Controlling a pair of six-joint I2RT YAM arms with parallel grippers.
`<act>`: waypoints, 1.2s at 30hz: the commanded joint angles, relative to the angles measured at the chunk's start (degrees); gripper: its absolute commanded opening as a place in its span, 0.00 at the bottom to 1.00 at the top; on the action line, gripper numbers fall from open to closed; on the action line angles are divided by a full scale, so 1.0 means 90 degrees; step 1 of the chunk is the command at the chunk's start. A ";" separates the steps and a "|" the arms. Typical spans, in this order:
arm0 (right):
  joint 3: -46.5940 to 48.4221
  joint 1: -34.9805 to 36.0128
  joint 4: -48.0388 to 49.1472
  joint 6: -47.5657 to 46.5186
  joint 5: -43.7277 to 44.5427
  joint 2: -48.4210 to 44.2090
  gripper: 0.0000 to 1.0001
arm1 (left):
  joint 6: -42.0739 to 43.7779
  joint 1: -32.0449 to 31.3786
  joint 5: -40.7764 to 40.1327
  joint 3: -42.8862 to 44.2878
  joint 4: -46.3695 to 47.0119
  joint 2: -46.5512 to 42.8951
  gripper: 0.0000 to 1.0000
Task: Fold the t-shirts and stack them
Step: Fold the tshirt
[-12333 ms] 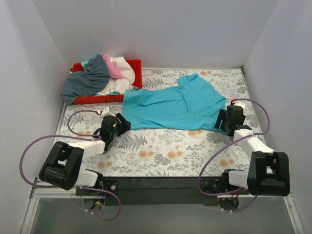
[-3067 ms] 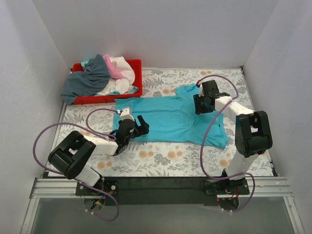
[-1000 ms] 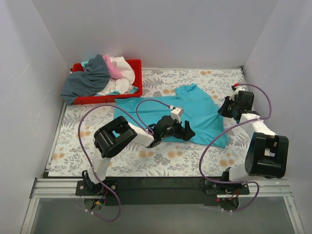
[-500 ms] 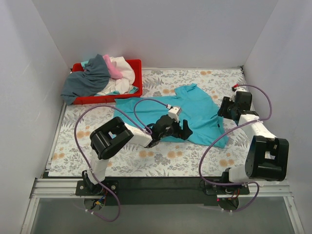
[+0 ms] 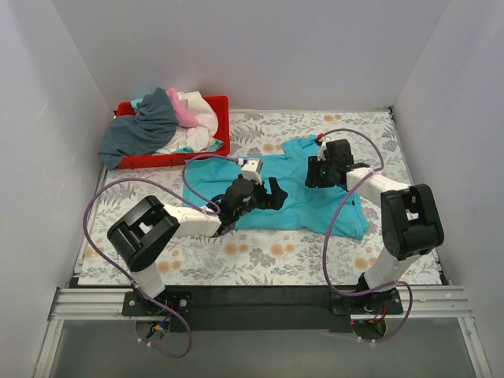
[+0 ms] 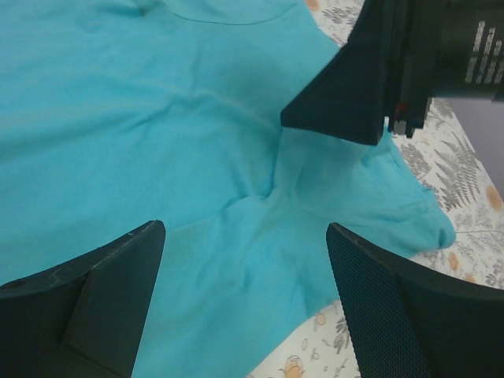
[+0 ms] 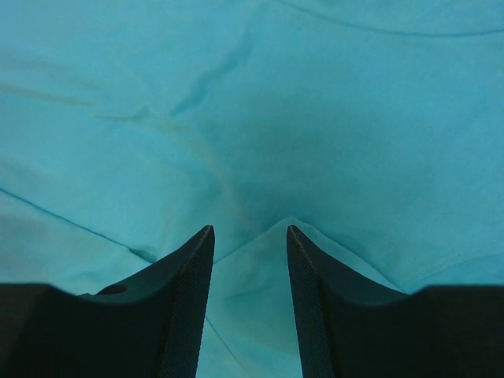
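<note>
A bright turquoise t-shirt point(image 5: 315, 206) lies spread on the floral table, rumpled at its right side. My left gripper point(image 5: 277, 197) hovers over the shirt's middle, open wide, and only cloth point(image 6: 157, 118) shows between its fingers point(image 6: 244, 236). My right gripper point(image 5: 313, 175) is low over the shirt near the collar side. Its jaws point(image 7: 250, 230) stand partly apart, and a pointed flap of the turquoise cloth point(image 7: 315, 94) lies in the gap. The right gripper's black body point(image 6: 394, 71) shows in the left wrist view. Grey point(image 5: 146, 126), white point(image 5: 201, 118) and pink point(image 5: 183, 110) t-shirts are heaped at the back left.
The red tray point(image 5: 226, 118) at the back left holds the heap, and the grey shirt spills over its left rim. White walls close in the table on three sides. Purple cables loop from both arms above the table.
My right arm swung from the shirt's right edge to over its middle, and its jaws drew closer together. My left gripper moved rightward over the shirt, still open.
</note>
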 commanded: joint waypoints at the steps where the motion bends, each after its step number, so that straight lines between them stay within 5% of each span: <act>1: 0.0318 0.0202 -0.0068 0.0072 0.0345 0.0293 0.37 | -0.0129 0.0279 -0.0286 -0.0319 -0.0142 -0.0309 0.77; 13: 0.0425 0.0496 -0.0419 0.0121 0.1556 0.0518 0.37 | -0.0237 0.0602 -0.0169 -0.0758 -0.0054 -0.0495 0.77; 24: 0.0591 0.0496 -0.0420 0.0121 0.1508 0.0850 0.33 | -0.0246 0.0641 -0.0159 -0.0817 -0.0005 -0.0504 0.77; 36: 0.0592 0.0535 -0.0429 0.0072 0.1567 0.0704 0.01 | -0.0266 0.0661 -0.0071 -0.0778 0.0005 -0.0387 0.77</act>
